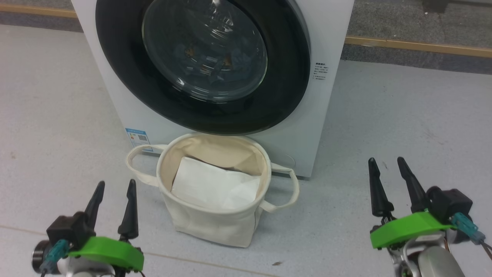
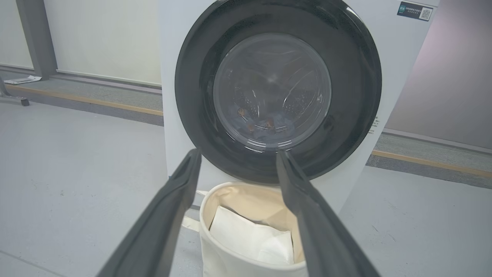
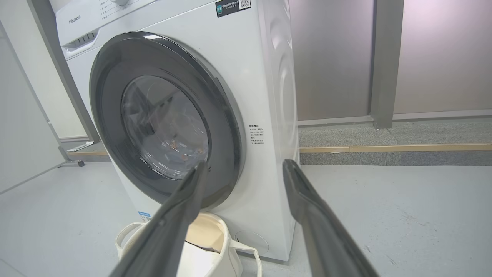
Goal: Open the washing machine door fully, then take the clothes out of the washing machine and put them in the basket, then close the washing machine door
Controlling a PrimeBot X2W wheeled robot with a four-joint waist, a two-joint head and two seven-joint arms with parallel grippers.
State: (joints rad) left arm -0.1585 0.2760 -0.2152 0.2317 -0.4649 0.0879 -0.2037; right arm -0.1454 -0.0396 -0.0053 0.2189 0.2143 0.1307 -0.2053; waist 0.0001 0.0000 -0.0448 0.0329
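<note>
The pale grey floor [image 1: 403, 115] carries the washing machine [image 1: 331, 42], a white front-loader standing at the top centre of the head view, in front of a grey strip with a wooden edge. The washing machine door [image 1: 117, 57] sits shut against the front of the machine, its wide glossy black rim ringing the bulging glass. The basket [image 1: 215, 227] stands upright on the floor just in front of the machine, right below the door's lower rim, with a looped handle out to each side and a folded white sheet [image 1: 211, 184] lying inside it. The clothes [image 2: 265, 129] are in the drum behind the glass, showing as a bluish heap with orange-brown spots low in the window. The left tool [image 1: 116, 183] hangs at the lower left of the head view, to the left of the basket, its two dark fingers spread wide with nothing between them. The right tool [image 1: 386, 159] hangs at the lower right, well apart from the basket, its fingers likewise spread wide and empty. A small blue label [image 1: 138, 137] sits at the machine's lower left corner.
</note>
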